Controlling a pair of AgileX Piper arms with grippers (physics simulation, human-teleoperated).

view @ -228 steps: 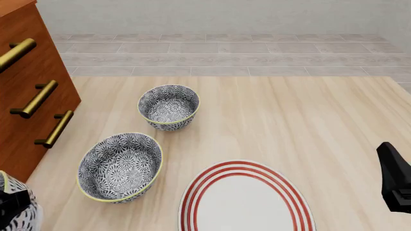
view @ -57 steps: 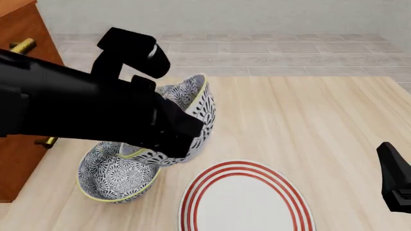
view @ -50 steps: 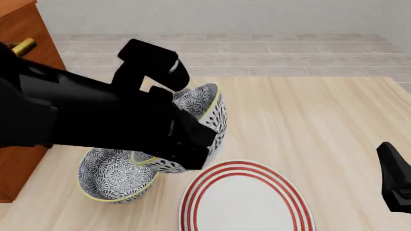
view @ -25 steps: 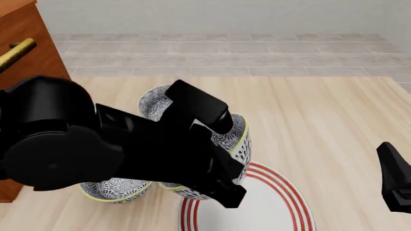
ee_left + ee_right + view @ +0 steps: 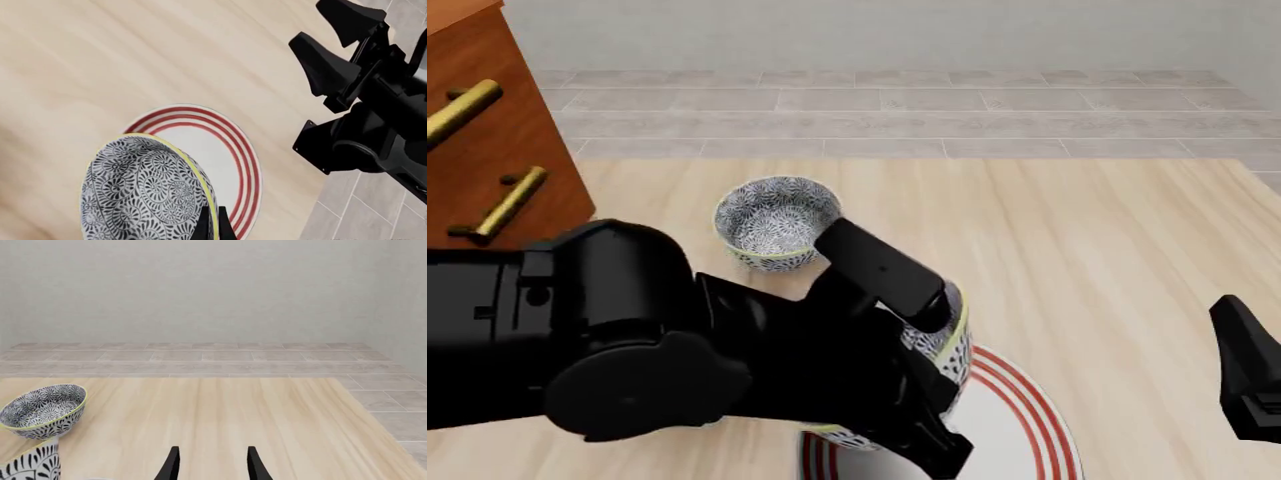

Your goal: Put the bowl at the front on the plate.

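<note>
The bowl (image 5: 950,338), white with a dark floral pattern and a yellowish rim, hangs tilted on its side over the plate's left part. My left gripper (image 5: 211,223) is shut on the bowl (image 5: 143,192), pinching its rim. The plate (image 5: 1030,415), white with red rings, lies at the table's front, and the left arm (image 5: 627,350) hides its left half. In the left wrist view the plate (image 5: 223,142) sits right under the bowl. My right gripper (image 5: 212,463) stands open and holds nothing, at the front right (image 5: 1248,372), apart from the plate.
Another patterned bowl (image 5: 774,220) stands upright behind the held one; it shows as a bowl (image 5: 41,411) in the right wrist view too. A wooden cabinet (image 5: 487,125) with brass handles rises at the table's left. The left arm hides the table's front left.
The left arm has carried the bowl rightward and toward the front, from above the other bowls to over the plate. The right gripper has stayed still.
</note>
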